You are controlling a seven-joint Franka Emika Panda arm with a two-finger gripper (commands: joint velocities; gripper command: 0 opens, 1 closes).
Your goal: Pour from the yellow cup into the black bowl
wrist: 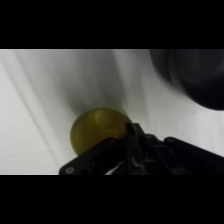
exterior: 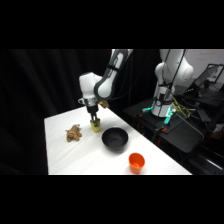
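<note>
The small yellow cup (exterior: 95, 126) stands upright on the white table, just left of the wide black bowl (exterior: 115, 139). My gripper (exterior: 94, 120) comes straight down onto it and is shut on the cup's rim. In the wrist view the yellow cup (wrist: 94, 131) sits right in front of the black linkage, and my gripper (wrist: 129, 134) grips its right edge. Part of the black bowl (wrist: 195, 75) fills the upper right corner there.
An orange cup (exterior: 136, 162) stands near the table's front edge, right of the bowl. A small brown object (exterior: 73, 133) lies left of the yellow cup. A dark stand with equipment (exterior: 165, 107) rises beyond the table's right edge.
</note>
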